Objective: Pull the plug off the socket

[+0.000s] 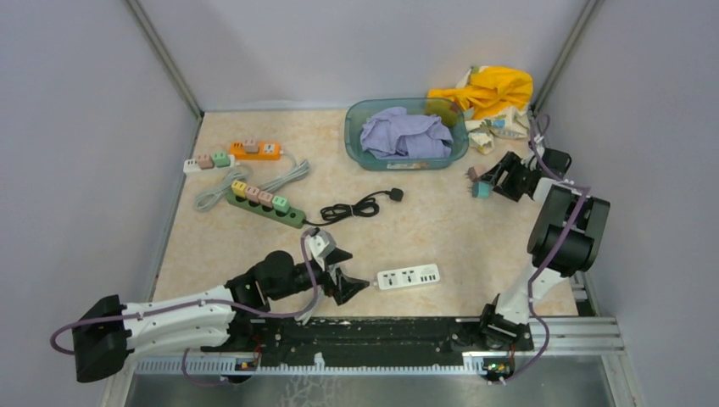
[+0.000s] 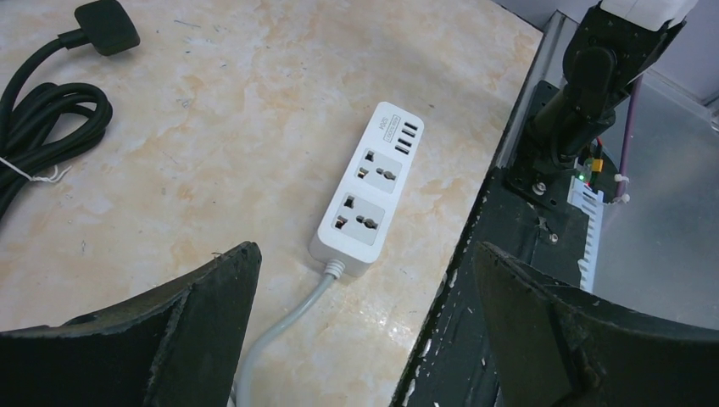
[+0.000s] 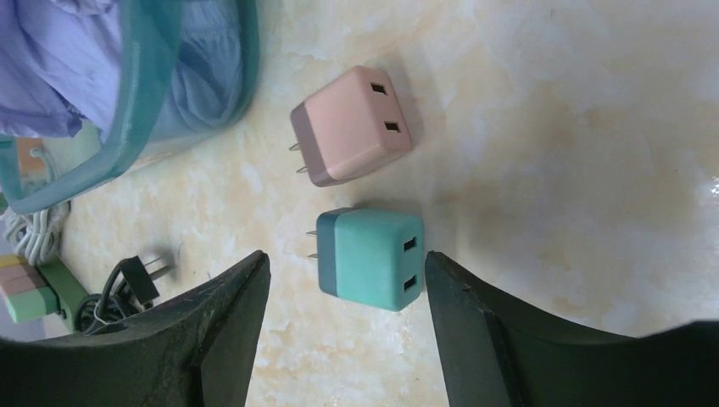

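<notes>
From overhead, the left gripper (image 1: pixel 346 275) is hovering spread wide just beside the white power strip (image 1: pixel 409 276). The right gripper (image 1: pixel 494 180) is reaching far right near the blue basket (image 1: pixel 352 136), well apart from the green power strip (image 1: pixel 264 203), which is carrying four plugs. The left wrist camera is adding detail overhead lacks: that white strip's two sockets and USB row are facing up, with its grey cable (image 2: pixel 284 326) running back between the fingers. The right wrist camera is showing the teal plug (image 3: pixel 370 257) lying flat on the table between parted jaws that are gripping nothing. It is sitting nearer one finger, and the pink plug (image 3: pixel 352 125) is resting just beyond.
</notes>
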Controlling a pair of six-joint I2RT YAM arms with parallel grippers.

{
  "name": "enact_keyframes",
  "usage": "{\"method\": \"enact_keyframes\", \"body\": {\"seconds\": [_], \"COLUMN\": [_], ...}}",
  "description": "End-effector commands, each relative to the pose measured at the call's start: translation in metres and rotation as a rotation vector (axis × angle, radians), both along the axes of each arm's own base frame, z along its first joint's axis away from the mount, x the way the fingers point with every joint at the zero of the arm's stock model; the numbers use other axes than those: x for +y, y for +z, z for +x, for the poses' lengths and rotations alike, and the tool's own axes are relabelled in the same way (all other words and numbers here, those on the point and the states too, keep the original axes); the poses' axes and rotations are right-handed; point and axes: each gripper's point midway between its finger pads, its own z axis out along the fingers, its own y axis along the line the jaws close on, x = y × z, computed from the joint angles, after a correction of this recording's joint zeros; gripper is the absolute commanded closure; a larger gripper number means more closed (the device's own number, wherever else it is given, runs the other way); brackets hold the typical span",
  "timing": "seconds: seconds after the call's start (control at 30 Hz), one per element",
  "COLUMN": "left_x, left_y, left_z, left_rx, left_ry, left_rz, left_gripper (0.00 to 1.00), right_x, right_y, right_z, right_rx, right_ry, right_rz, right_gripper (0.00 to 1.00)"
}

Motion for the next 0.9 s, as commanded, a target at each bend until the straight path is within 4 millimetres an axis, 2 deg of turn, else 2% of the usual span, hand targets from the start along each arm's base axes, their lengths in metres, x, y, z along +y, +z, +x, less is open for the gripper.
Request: {"method": "enact_keyframes", "body": {"seconds": [0.0, 0.13, 0.23, 0.53, 0.67, 0.87], "left_x": [0.001, 0.001, 0.002, 0.013, 0.016, 0.021], "left_y": [0.02, 0.021, 0.02, 0.003, -0.003, -0.009], "left_z": [0.009, 0.011, 0.013, 0.024, 0.029, 0.034], "left_rx": [-0.011, 0.003, 0.009, 0.026, 0.035, 0.052], "left_ry": [0.044, 0.05, 0.062, 0.138, 0.167, 0.208], "left_rz": [-0.017, 0.028, 0.054, 0.159, 0.219, 0.263], "left_gripper": [0.0, 0.0, 0.0, 0.0, 0.0, 0.01], "right_x": [-0.01, -0.008, -0.004, 0.037, 0.066, 0.144], "right_y": [0.052, 0.062, 0.083, 0.149, 0.176, 0.192], "right_z": [0.01, 0.005, 0.001, -0.03, -0.051, -0.094], "right_rx": [-0.15, -0.172, -0.224, -0.458, -0.561, -0.674], "right_ry": [0.023, 0.048, 0.081, 0.3, 0.444, 0.764], "right_rz": [-0.126, -0.152, -0.177, -0.178, -0.199, -0.175], "right_gripper": [0.32, 0.32, 0.32, 0.32, 0.32, 0.32]}}
